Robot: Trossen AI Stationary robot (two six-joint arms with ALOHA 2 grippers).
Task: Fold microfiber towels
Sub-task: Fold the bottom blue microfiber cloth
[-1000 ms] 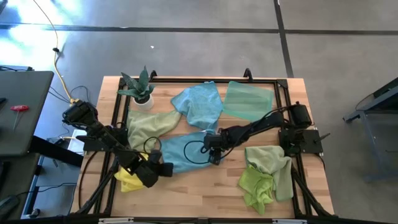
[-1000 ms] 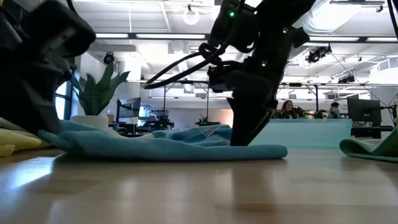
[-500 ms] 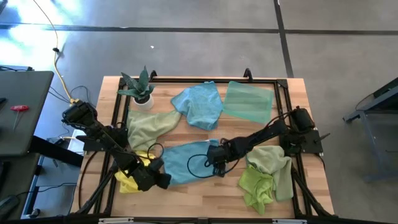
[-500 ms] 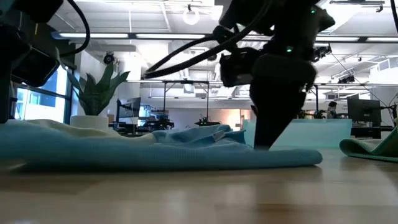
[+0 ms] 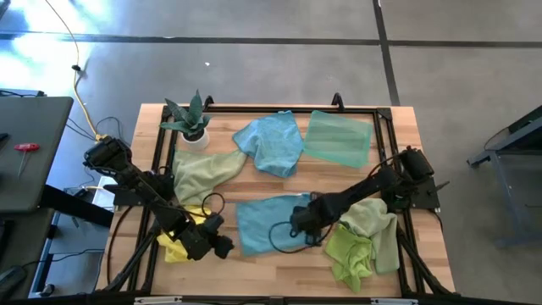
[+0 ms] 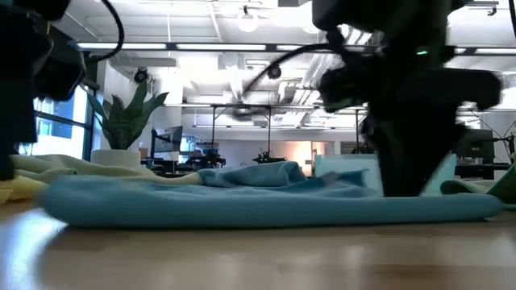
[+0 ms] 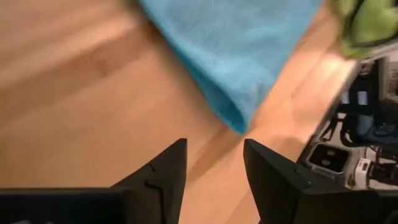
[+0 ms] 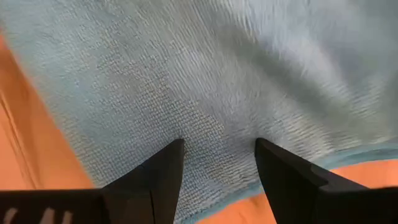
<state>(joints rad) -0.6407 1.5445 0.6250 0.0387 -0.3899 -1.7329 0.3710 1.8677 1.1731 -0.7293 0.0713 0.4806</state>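
A blue microfiber towel [image 5: 269,222] lies spread on the wooden table near its middle, low and long in the low view [image 6: 242,201]. My left gripper [image 5: 224,247] stands open just off the towel's near left corner [image 7: 238,121], touching nothing. My right gripper [image 5: 302,227] is down on the towel's right part, its fingers apart with flat cloth between them [image 8: 219,144]. My right gripper comes from above, slanting in from the table's right. Its two spread fingertips [image 8: 171,155] rest on the blue towel close to its right edge [image 8: 348,158]. The cloth between them lies flat on the table, not gathered or lifted.
A potted plant [image 5: 190,123] stands at the far left. Other towels lie around: light blue [image 5: 271,142], mint green [image 5: 339,137], sage green [image 5: 203,169], yellow [image 5: 175,246] and a lime and sage heap [image 5: 360,237]. A black frame [image 5: 279,108] rims the table.
My left gripper has opened and let go of the blue towel's left corner. My right gripper has moved toward the table's near right, dragging the towel along the table with it. The towel now lies flatter and more spread out.
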